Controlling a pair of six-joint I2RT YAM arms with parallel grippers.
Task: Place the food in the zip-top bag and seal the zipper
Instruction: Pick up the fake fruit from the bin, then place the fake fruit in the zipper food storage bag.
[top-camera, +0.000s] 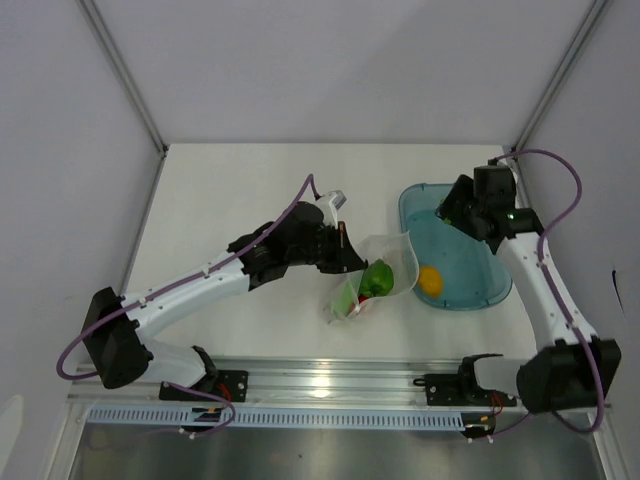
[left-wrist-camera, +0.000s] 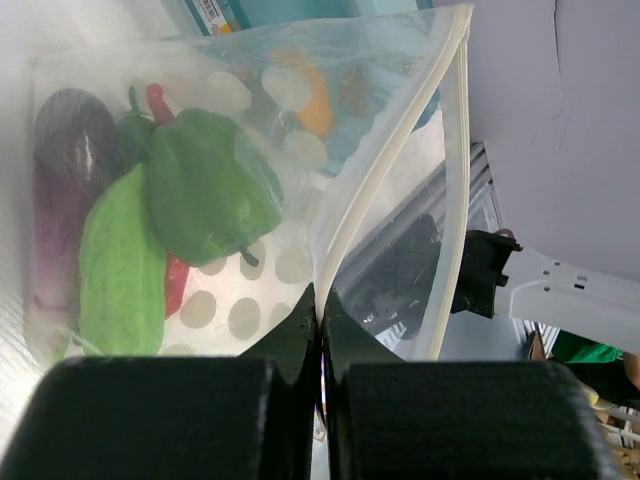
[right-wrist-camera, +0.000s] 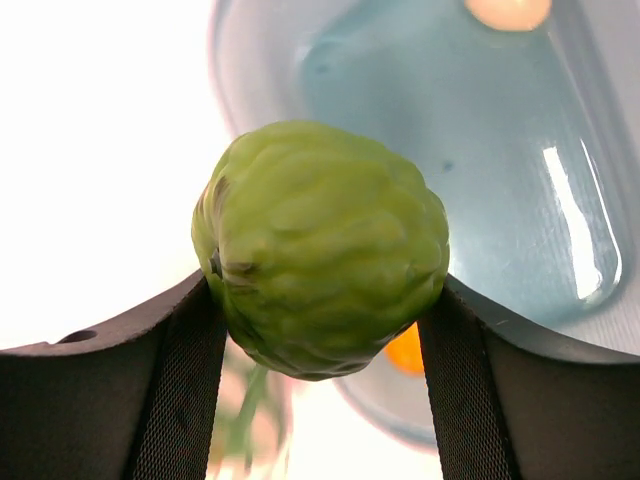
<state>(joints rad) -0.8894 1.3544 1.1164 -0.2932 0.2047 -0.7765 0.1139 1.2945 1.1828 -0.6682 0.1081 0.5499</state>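
Left hand (left-wrist-camera: 322, 325): fingers pressed together, clamped on the rim of the zip-top bag (left-wrist-camera: 260, 300) at one end of the zipper (left-wrist-camera: 390, 170). From that pinch point the zipper strip splits into two runs, so the mouth is open.

Bag position, top view: it's on the white bench (top-camera: 230, 200), just right of the left hand (top-camera: 345, 255), mouth facing the teal tray (top-camera: 490, 290). The bag's edge is just beside the tray rim; can't tell if they touch.

Bag contents, left wrist view:
- green pepper (left-wrist-camera: 205, 190) in the middle
- green cucumber (left-wrist-camera: 120, 270) lower left of the pepper, touching it
- purple eggplant (left-wrist-camera: 65, 190) against the far left wall
- red chili (left-wrist-camera: 175, 285) poking out between pepper and cucumber

Right hand (right-wrist-camera: 320, 340): fingers apart, clamped on a bumpy green fruit (right-wrist-camera: 320, 245) that fills the gap between both pads. The fruit is held clear above the tray. In the top view the right hand (top-camera: 452, 210) sits over the tray's far end.

Yellow-orange fruit (top-camera: 429, 281) lies in the tray at its near-left side, close to the bag mouth and outside the bag.
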